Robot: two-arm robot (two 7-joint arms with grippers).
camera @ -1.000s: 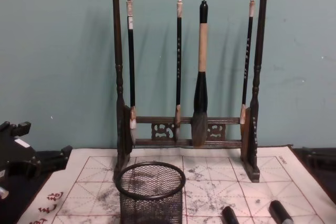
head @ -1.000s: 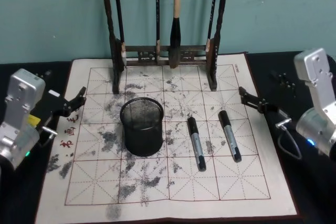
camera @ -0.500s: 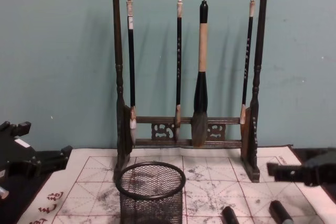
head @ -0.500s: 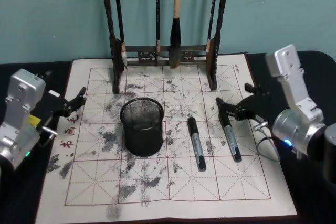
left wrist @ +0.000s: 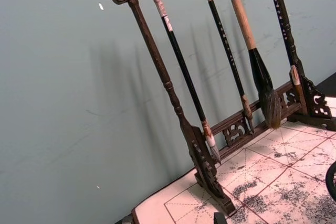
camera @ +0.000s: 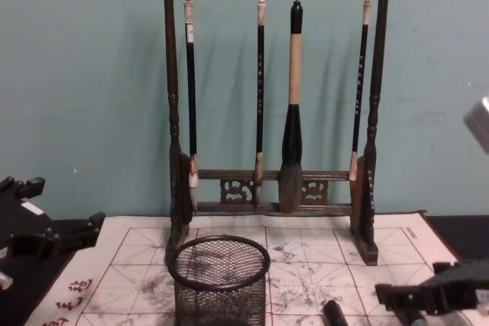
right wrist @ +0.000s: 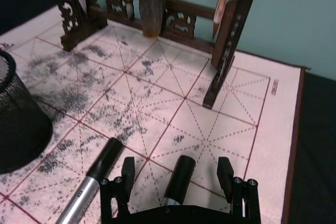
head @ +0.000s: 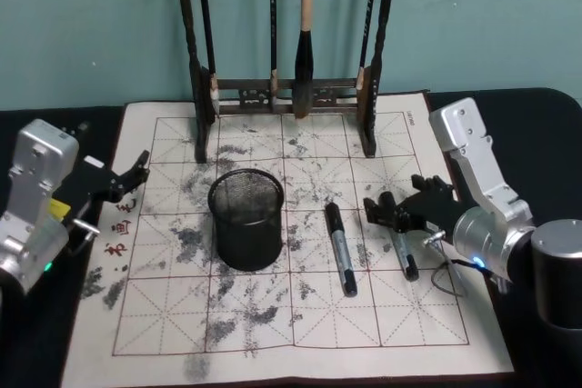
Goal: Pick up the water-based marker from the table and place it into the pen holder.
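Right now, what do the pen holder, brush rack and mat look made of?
Pen holder: black wire mesh, solid rim, probably painted metal. Brush rack: dark carved wood, slight sheen. Mat: off-white, red grid, ink-stained; paper or cloth, cannot tell. Right gripper, open, straddles the cap of the right-hand marker; left gripper parked at the mat's left edge.

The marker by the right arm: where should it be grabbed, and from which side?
Likely across the barrel of the right marker, near its black cap, from above: it lies flat on the mat, and the open right gripper straddles it there.
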